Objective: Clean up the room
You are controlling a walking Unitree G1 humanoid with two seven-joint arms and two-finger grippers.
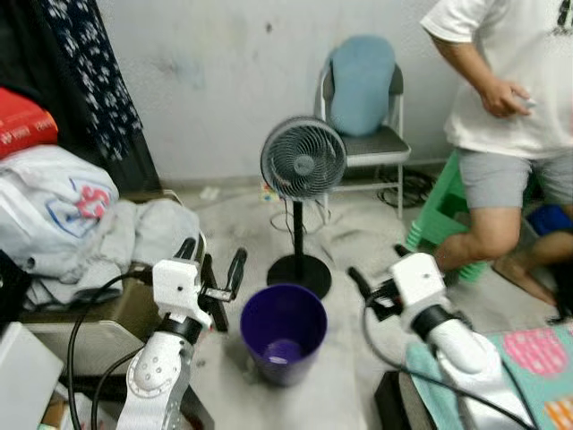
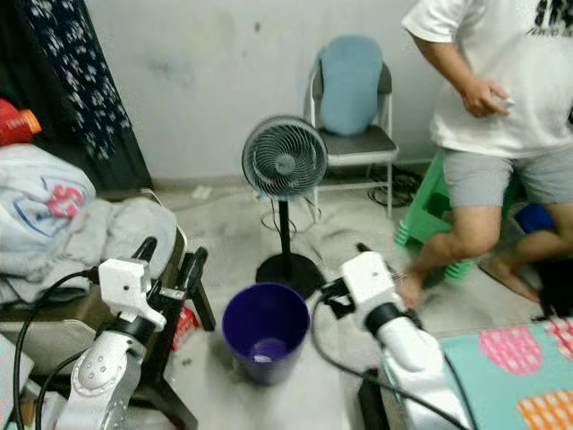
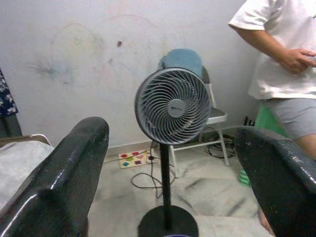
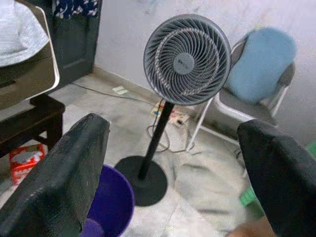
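Between both arms, round purple bucket (image 1: 283, 331).

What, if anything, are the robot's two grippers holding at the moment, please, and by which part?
Nothing is held. The left gripper and right gripper are both open and empty, raised on either side of the purple bucket.

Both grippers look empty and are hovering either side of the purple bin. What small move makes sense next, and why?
Probably turn toward something to pick up, such as the clothes pile at the robot's left. The left gripper and right gripper are open and hold nothing, and the purple bin stands between them ready to receive litter. The fan and a person stand ahead.
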